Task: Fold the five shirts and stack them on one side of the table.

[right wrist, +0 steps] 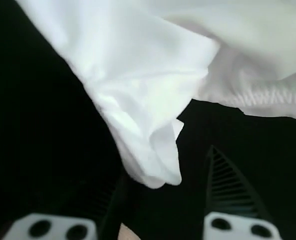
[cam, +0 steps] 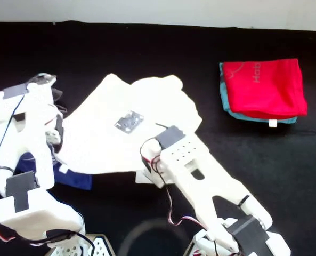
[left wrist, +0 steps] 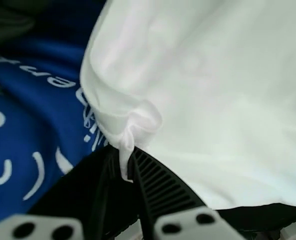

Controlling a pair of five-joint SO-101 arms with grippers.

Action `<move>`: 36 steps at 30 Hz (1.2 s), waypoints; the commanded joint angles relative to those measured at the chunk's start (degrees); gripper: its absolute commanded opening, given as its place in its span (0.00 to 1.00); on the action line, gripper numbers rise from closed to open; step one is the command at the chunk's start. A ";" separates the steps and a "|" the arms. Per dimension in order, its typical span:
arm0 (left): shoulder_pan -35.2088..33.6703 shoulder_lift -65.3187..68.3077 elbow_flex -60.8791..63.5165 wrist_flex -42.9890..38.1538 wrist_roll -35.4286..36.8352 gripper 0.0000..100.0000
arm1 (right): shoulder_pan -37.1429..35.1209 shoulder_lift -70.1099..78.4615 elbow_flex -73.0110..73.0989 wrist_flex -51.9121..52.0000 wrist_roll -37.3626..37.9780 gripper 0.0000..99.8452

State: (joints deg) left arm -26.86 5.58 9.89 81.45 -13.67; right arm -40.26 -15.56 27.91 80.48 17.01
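— Location of the white shirt [cam: 127, 125]?
— Spread open mid-table [cam: 147, 48], on the black surface, grey patch facing up.
— Left gripper [left wrist: 124, 162]?
— Clamped on the shirt's left edge, with a pinch of white cloth squeezed between the fingers [left wrist: 155, 172], right above the blue shirt [left wrist: 33, 100].
— Right gripper [right wrist: 165, 170]?
— Moving at the near hem, fingers [right wrist: 227, 190] apart, with a drooping white fold between them, not gripped.
— Anything stacked?
— Far right: red shirt [cam: 264, 88], folded, on top of a teal shirt [cam: 225, 98].
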 commanded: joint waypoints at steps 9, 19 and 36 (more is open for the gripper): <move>-14.20 -2.07 -10.15 -0.62 -3.96 0.01 | 9.71 -1.80 -3.82 -0.13 -0.88 0.22; -19.03 -2.07 -13.14 -2.99 -3.96 0.01 | -0.31 -1.63 14.02 -26.51 -1.23 0.22; -19.03 -1.98 -13.67 -2.11 -3.96 0.01 | 1.10 25.71 -12.70 -22.81 -11.43 0.22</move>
State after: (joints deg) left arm -46.73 5.58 -2.24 79.25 -17.27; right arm -37.89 7.47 21.05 56.75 6.20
